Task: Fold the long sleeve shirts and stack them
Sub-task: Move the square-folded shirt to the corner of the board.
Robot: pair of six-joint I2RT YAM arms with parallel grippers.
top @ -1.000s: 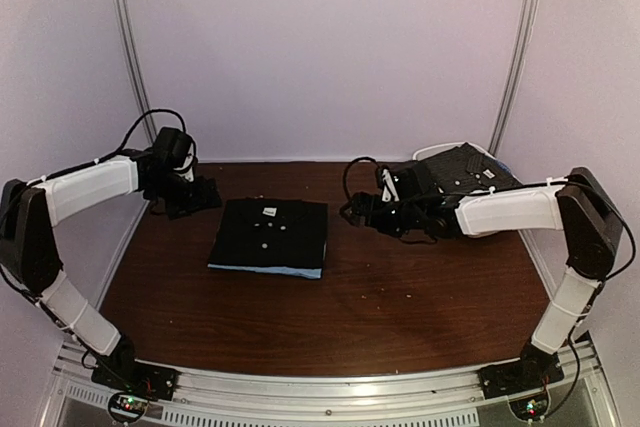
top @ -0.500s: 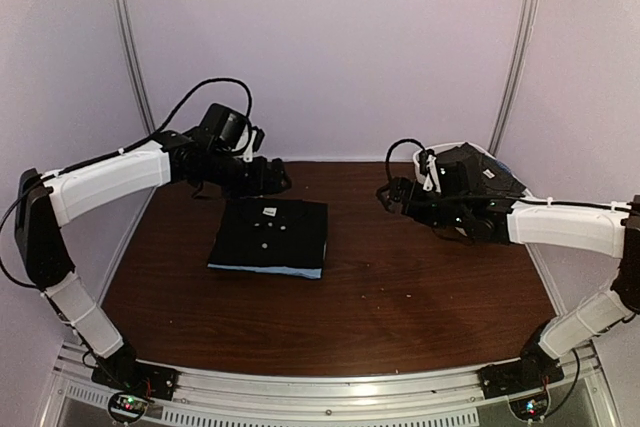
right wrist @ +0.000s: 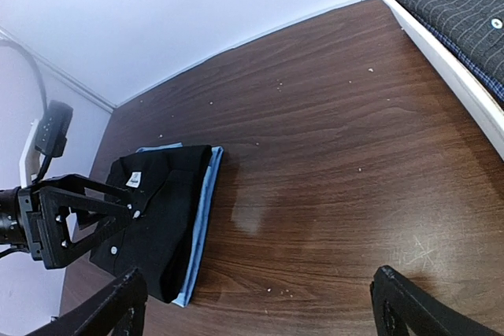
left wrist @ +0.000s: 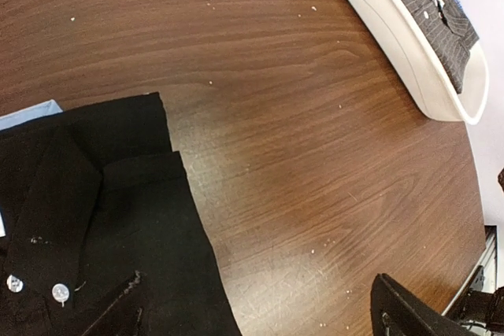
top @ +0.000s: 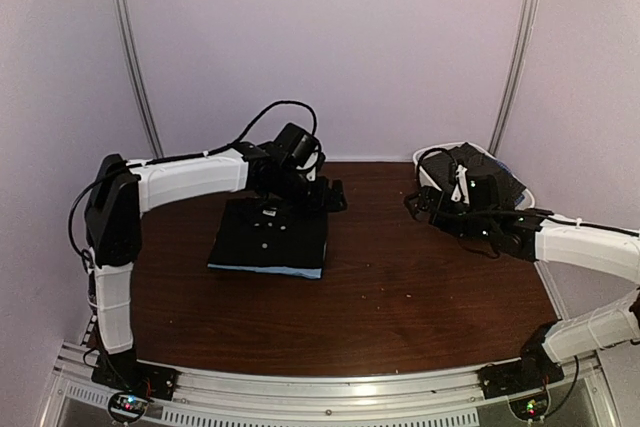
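Black shirt (top: 270, 232) folded flat on tabletop (top: 400, 297), left of centre, collar at far side. Light blue shirt (top: 268, 270) folded under it, blue edge showing along near side. My left pincer (top: 328, 197) hovers over stack's far right corner, fingers (left wrist: 402, 316) spread wide, nothing between. My right pincer (top: 416, 205) hangs right of stack, well apart from it, near white tub (left wrist: 398, 41); fingers apart, empty. Dark fine-patterned shirt (left wrist: 433, 5) lies in tub, far right.
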